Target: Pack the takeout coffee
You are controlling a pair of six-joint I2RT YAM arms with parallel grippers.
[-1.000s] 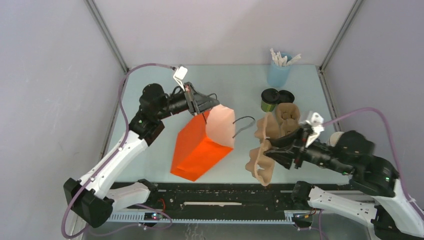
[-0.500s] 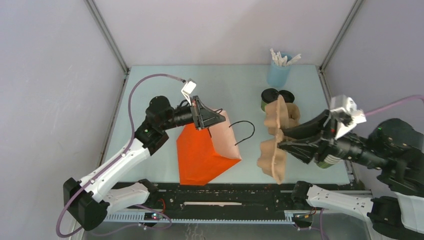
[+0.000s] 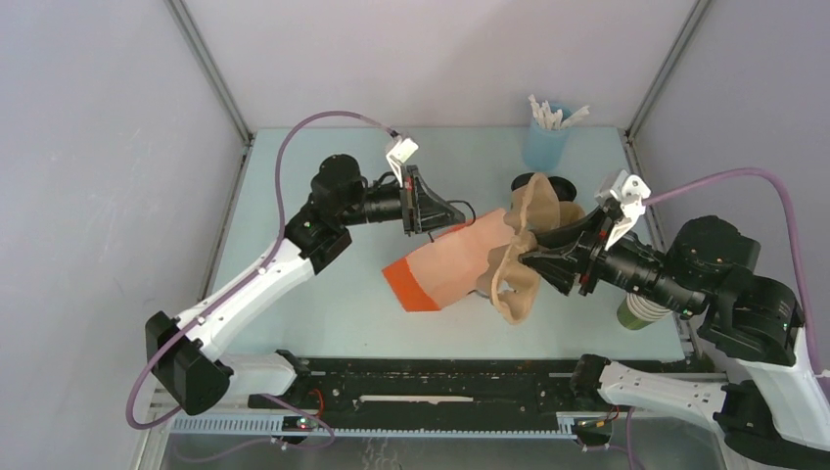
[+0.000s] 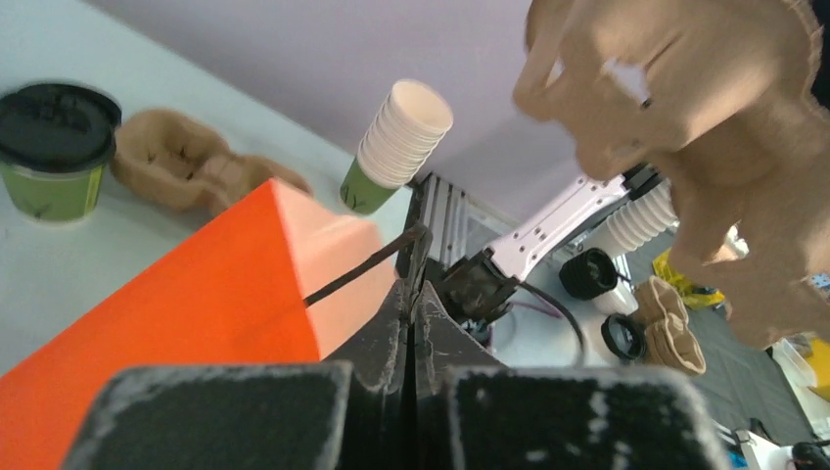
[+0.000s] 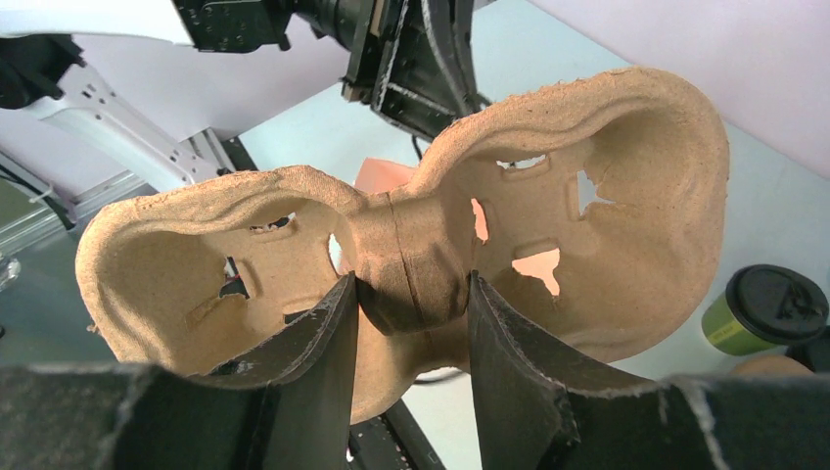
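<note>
my left gripper (image 3: 452, 213) is clenched on the thin black handle (image 4: 362, 266) of the orange paper bag (image 3: 445, 269), which is tipped well over above the table (image 3: 323, 196). my right gripper (image 5: 411, 294) is grasping the narrow middle of a moulded pulp cup carrier (image 5: 626, 196), held up close beside the bag. the takeout coffee (image 5: 763, 308) stands lidded on the table beyond the carrier, outside the bag.

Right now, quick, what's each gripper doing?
Left gripper: closed on the black handle of the orange paper bag.
Right gripper: closed on the middle bridge of the brown pulp cup carrier.
</note>
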